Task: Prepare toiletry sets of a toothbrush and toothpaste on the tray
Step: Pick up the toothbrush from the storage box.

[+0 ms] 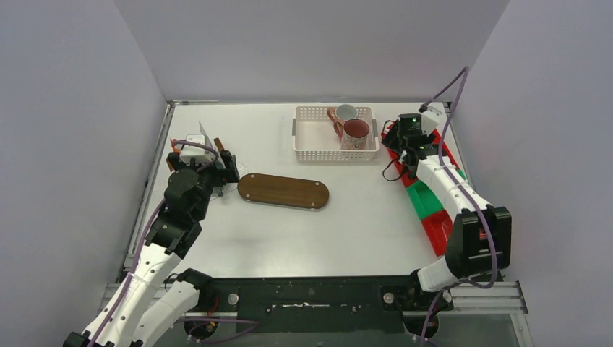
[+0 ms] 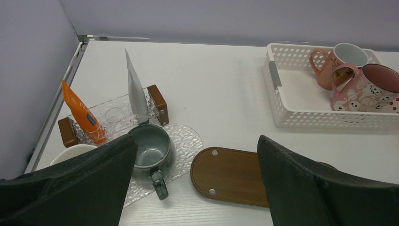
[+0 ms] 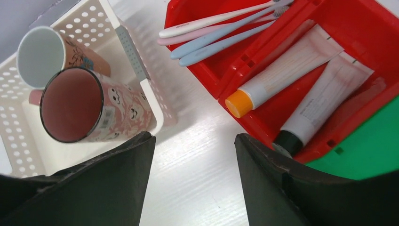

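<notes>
Toothbrushes [image 3: 211,40] and toothpaste tubes [image 3: 287,68] lie in the red bin [image 3: 357,19] beside my right claw [image 3: 194,141], spread and empty, with the left claw [image 2: 197,141] gaping above the dark green mug [image 2: 150,151]; I judge this the fetching step: next, centre over one piece, clench, carry it to the wooden tray [image 1: 283,191].

dark green mug [image 2: 149,153] beside wooden tray [image 2: 233,175], orange tube [image 2: 83,117] in clear holder [image 2: 113,115]

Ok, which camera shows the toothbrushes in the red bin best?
Right wrist: the toothbrushes lie close and unobstructed in the red bin. Top external shows only bits of that bin beside the right arm; left wrist shows neither.
</notes>
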Action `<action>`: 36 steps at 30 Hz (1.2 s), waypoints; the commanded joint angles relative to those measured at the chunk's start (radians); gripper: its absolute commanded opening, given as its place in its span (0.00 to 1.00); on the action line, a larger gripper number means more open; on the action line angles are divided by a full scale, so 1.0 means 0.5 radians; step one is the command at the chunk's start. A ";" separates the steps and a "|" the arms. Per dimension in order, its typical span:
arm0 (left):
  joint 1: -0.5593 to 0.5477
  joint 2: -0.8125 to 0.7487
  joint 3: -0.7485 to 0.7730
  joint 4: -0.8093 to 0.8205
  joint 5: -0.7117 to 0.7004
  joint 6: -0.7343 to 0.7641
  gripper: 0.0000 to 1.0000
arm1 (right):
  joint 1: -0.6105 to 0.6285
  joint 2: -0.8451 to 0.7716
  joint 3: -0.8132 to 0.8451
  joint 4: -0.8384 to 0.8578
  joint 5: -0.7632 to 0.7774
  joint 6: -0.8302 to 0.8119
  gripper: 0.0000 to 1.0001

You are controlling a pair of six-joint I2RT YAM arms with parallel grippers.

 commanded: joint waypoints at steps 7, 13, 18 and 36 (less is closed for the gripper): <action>-0.008 -0.043 -0.026 0.111 -0.097 0.041 0.97 | -0.020 0.531 0.449 -0.062 0.255 0.630 0.61; -0.007 -0.029 -0.039 0.125 -0.117 0.050 0.97 | -0.061 0.767 0.617 -0.112 0.273 0.838 0.58; -0.005 -0.003 -0.044 0.135 -0.115 0.058 0.97 | -0.107 0.897 0.713 -0.102 0.257 0.946 0.53; -0.005 0.063 -0.053 0.148 -0.103 0.079 0.97 | -0.167 1.260 0.989 -0.198 0.129 1.061 0.46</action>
